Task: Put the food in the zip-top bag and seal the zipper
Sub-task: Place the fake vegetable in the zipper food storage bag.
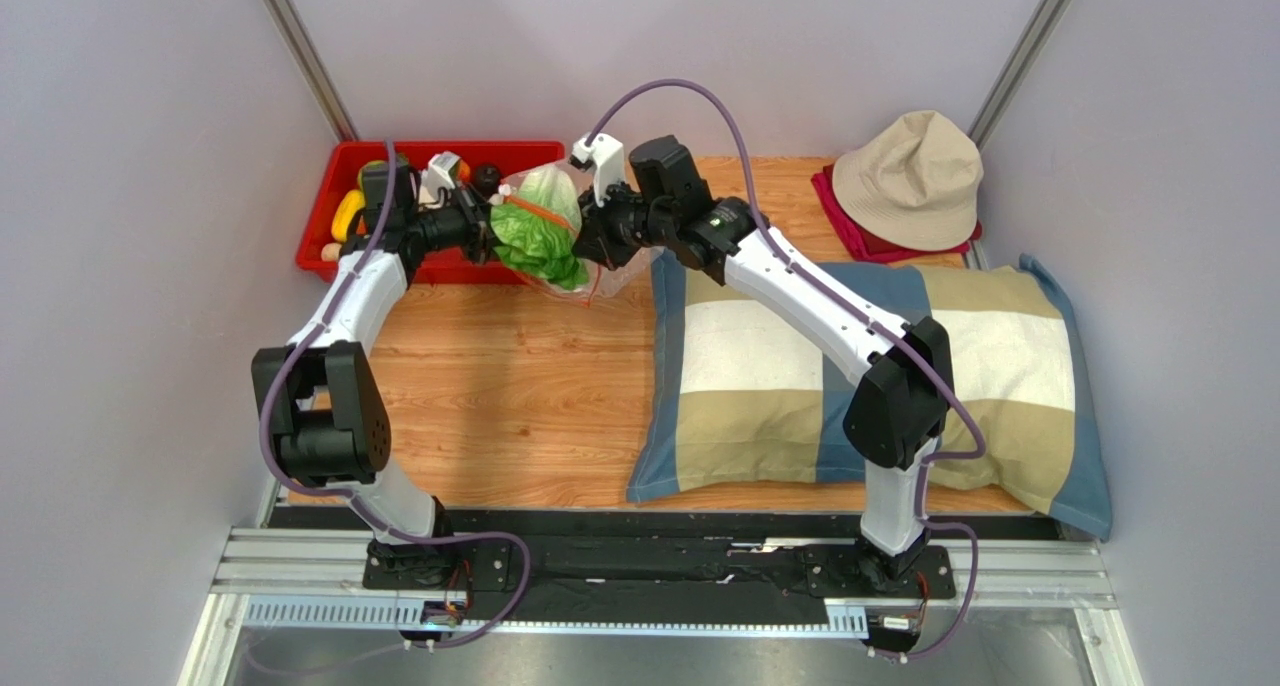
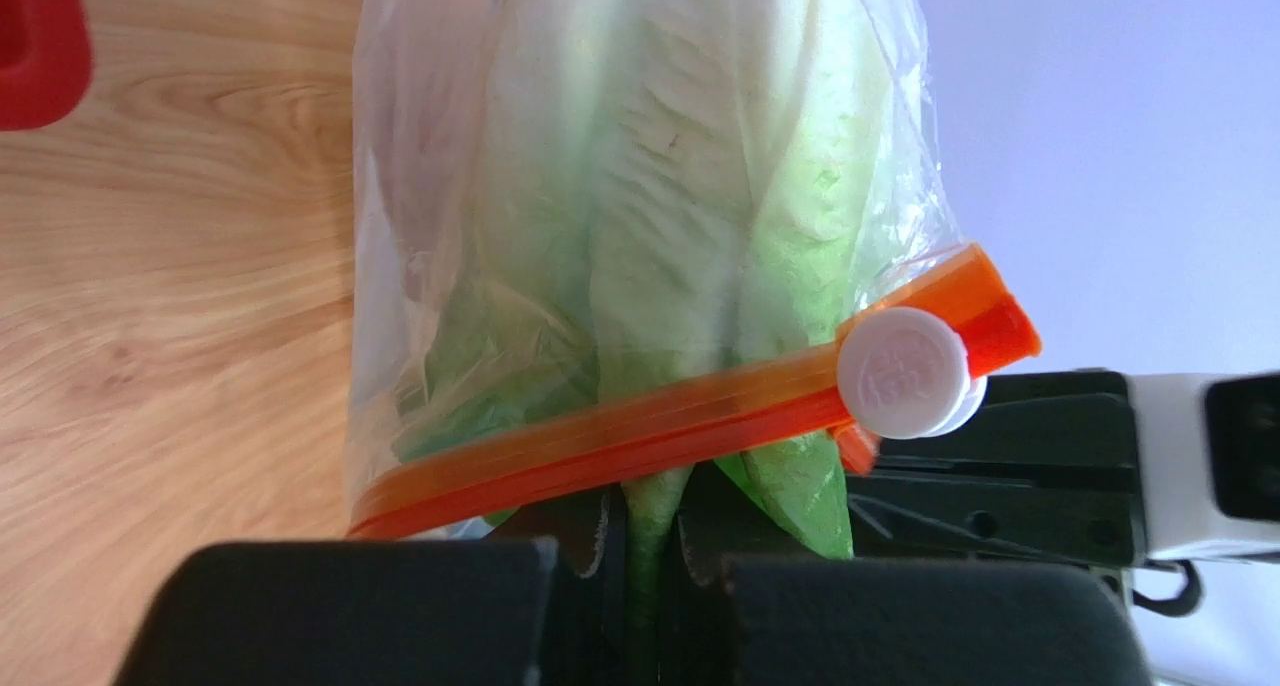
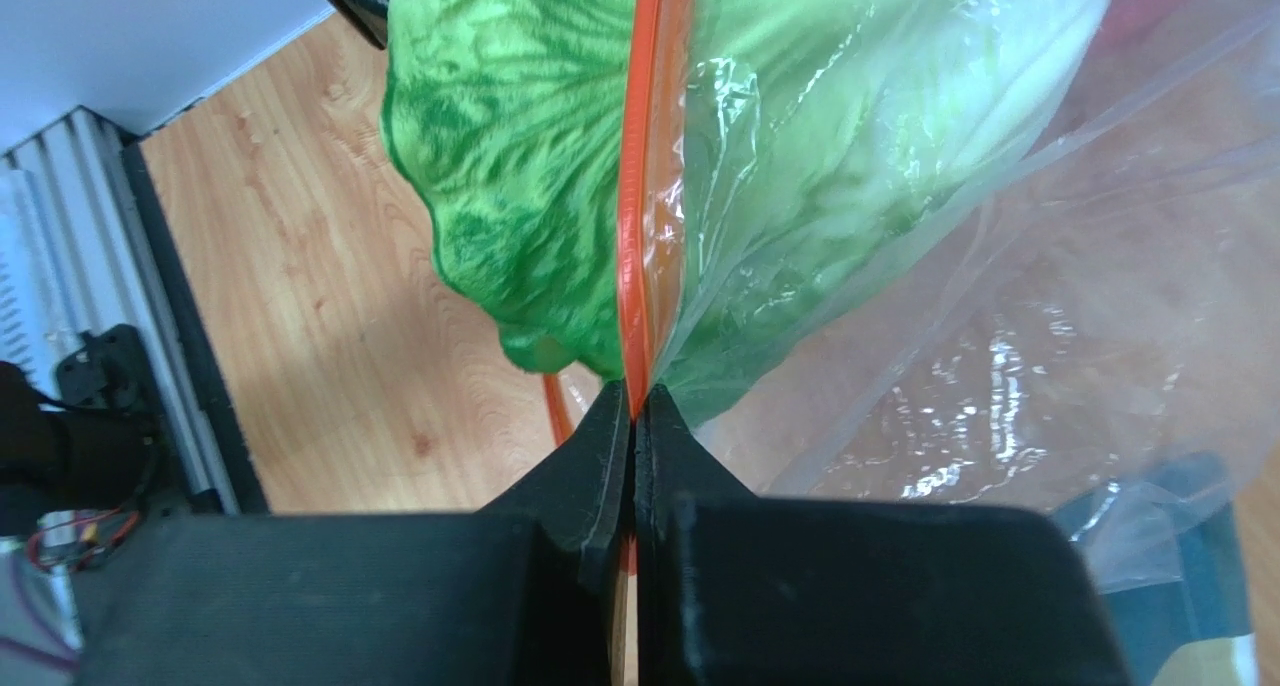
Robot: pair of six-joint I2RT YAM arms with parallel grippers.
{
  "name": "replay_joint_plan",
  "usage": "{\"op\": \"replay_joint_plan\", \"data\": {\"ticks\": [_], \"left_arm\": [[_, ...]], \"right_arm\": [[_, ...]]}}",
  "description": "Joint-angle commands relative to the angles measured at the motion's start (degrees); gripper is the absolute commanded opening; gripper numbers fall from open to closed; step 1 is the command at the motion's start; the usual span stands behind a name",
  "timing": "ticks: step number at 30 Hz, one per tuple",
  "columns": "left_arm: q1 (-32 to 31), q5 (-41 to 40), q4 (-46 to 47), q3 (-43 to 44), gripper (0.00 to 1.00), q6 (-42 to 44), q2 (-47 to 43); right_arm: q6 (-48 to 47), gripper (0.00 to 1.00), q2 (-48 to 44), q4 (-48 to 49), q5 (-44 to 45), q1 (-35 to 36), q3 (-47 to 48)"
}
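The clear zip-top bag (image 1: 559, 206) hangs above the table between both grippers. The leafy green lettuce (image 1: 534, 239) sits partly inside it, its leaf end sticking out past the orange-red zipper (image 2: 646, 424). A white slider tab (image 2: 905, 374) sits at the zipper's right end in the left wrist view. My left gripper (image 2: 657, 529) is shut on a lettuce leaf just below the zipper. My right gripper (image 3: 634, 409) is shut on the zipper strip (image 3: 643, 191) at the bag's mouth, with lettuce (image 3: 519, 161) on both sides of the strip. More toy food (image 1: 349, 214) lies in the red tray.
A red tray (image 1: 338, 169) stands at the back left. A checked pillow (image 1: 781, 386) covers the right half of the wooden table. A beige hat (image 1: 909, 176) on red cloth sits at the back right. Grey walls close in both sides.
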Motion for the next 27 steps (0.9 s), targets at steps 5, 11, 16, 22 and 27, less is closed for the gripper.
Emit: {"op": "replay_joint_plan", "data": {"ticks": [5,11,16,22,27], "left_arm": [[-2.6,-14.5,3.1,3.2,0.0,0.2,-7.8],[-7.9,-31.8,-6.7,7.5,0.0,3.9,-9.3],[-11.5,-44.0,-13.2,11.7,0.05,6.9,-8.4],[-11.4,-39.6,-17.2,13.0,0.45,16.3,-9.3],[-10.4,-33.6,-21.4,15.2,0.94,26.2,-13.4]], "right_arm": [[16.0,0.0,3.4,-3.3,-13.4,-1.5,13.2],[33.4,0.0,9.0,5.0,-20.4,-1.5,21.5],[46.0,0.0,11.7,13.5,-21.6,-2.7,22.6],[53.0,0.0,11.5,17.0,-20.6,-6.4,20.5],[52.3,0.0,8.7,16.9,-20.6,-7.5,14.2]]}}
